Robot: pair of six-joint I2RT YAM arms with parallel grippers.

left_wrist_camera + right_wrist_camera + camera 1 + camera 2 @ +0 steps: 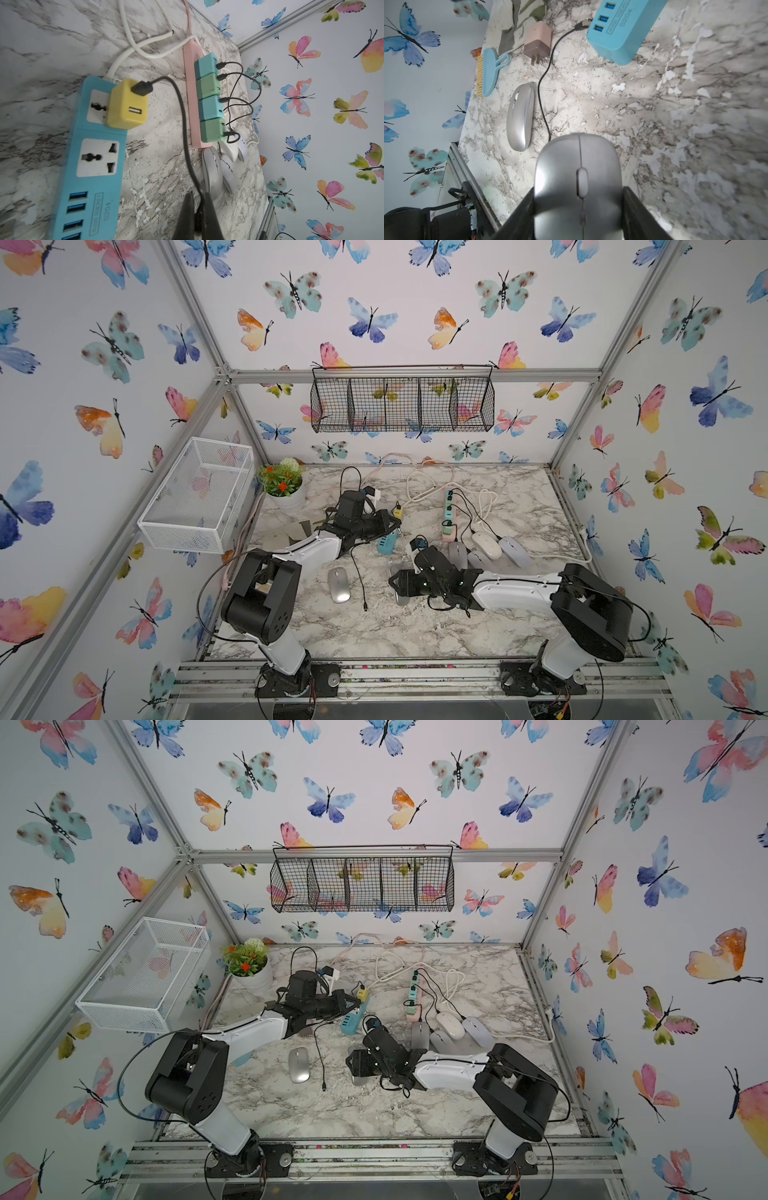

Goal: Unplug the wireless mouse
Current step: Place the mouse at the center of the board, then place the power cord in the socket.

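My right gripper [578, 190] is shut on a grey wireless mouse [560, 162], one finger on each of its sides. In both top views this gripper [397, 583] [353, 1063] sits low over the table's middle. My left gripper [197, 197] is shut on a black cable [182, 116], which is plugged into a yellow charger [126, 106] on a blue power strip [91, 162]. From the left gripper [394, 526] the cable drops to the table. Its free end [365, 608] lies loose, apart from the held mouse. A silver mouse [338, 585] lies beside the cable.
A pink power strip [449, 526] with several chargers feeds several mice [486, 545] at the right. A flower pot [286, 489] and white mesh basket [195, 493] stand at the back left. A pink charger [537, 42] and blue brush [490, 72] lie near the left edge.
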